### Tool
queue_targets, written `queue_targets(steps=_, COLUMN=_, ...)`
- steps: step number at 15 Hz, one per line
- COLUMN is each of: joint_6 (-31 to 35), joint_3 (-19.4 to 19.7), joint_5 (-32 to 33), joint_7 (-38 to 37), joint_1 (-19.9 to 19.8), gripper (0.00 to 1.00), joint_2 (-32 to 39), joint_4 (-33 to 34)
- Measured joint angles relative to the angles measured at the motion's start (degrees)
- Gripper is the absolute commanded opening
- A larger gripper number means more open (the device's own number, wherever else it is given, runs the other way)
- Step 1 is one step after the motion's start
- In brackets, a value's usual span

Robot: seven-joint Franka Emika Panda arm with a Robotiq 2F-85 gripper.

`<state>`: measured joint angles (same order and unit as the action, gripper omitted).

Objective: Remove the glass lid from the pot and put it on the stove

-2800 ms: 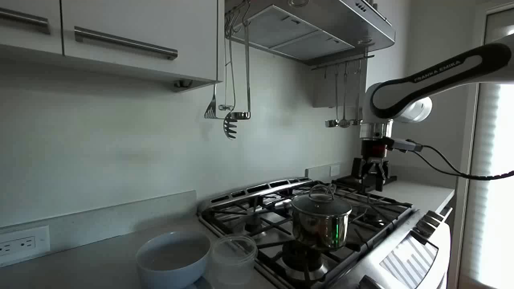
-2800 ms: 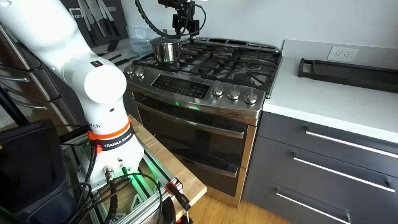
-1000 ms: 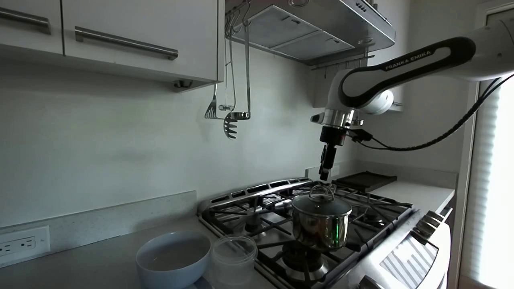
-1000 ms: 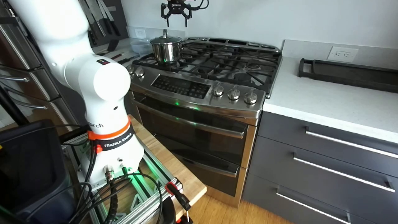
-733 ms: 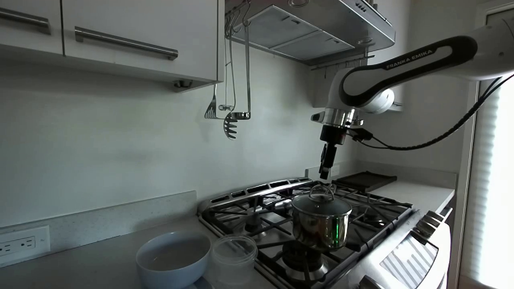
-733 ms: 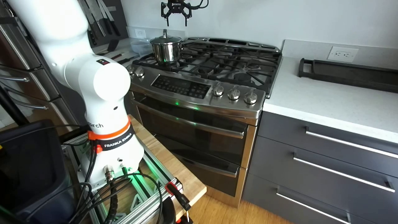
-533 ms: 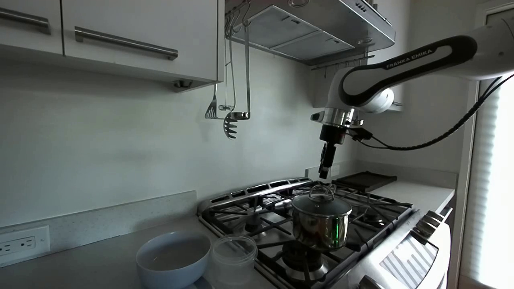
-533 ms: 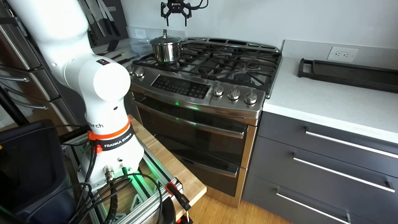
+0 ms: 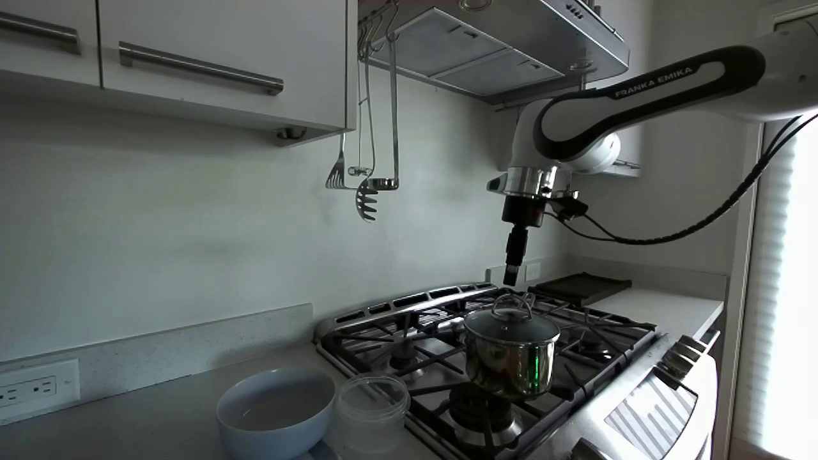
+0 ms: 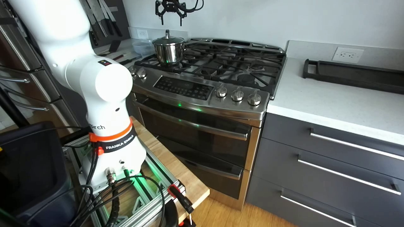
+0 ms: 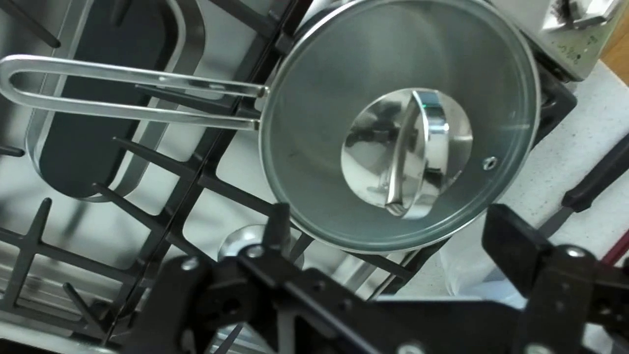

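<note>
Below my wide-spread fingers [image 11: 513, 248], the lid [image 9: 511, 327] caps the pot [image 9: 510, 365]; I should center over its handle [image 11: 435, 137], descend level, then pinch squarely across it.

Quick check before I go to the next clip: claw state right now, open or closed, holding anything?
Claw: open, holding nothing; the glass lid sits on the pot.

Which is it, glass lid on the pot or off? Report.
On. In both exterior views, the glass lid covers the top of the pot, with no gap showing.
</note>
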<state>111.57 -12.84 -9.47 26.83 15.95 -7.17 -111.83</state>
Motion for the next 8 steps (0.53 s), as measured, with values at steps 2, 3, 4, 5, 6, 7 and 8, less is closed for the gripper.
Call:
queue_targets(steps=2, joint_6=-0.81, joint_3=-0.65, joint_5=0.00, joint_7=-1.49, joint_1=0.10, gripper=1.00, joint_2=0.58, joint_4=0.34)
queue_targets(steps=3, joint_6=-0.80, joint_3=-0.87, joint_5=0.12, joint_7=-2.01, joint_1=0.10, gripper=0.96, joint_2=0.98, joint_4=0.38)
queue_targets(steps=4, joint_6=-0.76, joint_3=-1.00, joint_5=0.14, joint_7=-2.14, joint_1=0.10, gripper=0.81, joint_2=1.42, joint_4=0.39)
queue_targets(steps=5, joint_6=-0.73, joint_3=-1.05, joint_5=0.27, joint_7=-2.21, joint_1=0.10, gripper=0.72, joint_2=1.87, joint_4=0.40)
queue_targets(steps=6, joint_6=-0.68, joint_3=-1.08, joint_5=0.30, joint_7=-2.24, joint_1=0.10, gripper=0.70, joint_2=2.35, joint_4=0.40)
queue_targets(steps=7, joint_6=-0.66, joint_3=-1.12, joint_5=0.30, joint_7=-2.24, joint_1=0.10, gripper=0.63, joint_2=2.81, joint_4=0.41)
queue_targets(steps=8, joint_6=-0.66, joint_3=-1.18, joint_5=0.29, joint_7=-2.24, joint_1=0.10, gripper=0.55, joint_2=3.25, joint_4=0.42)
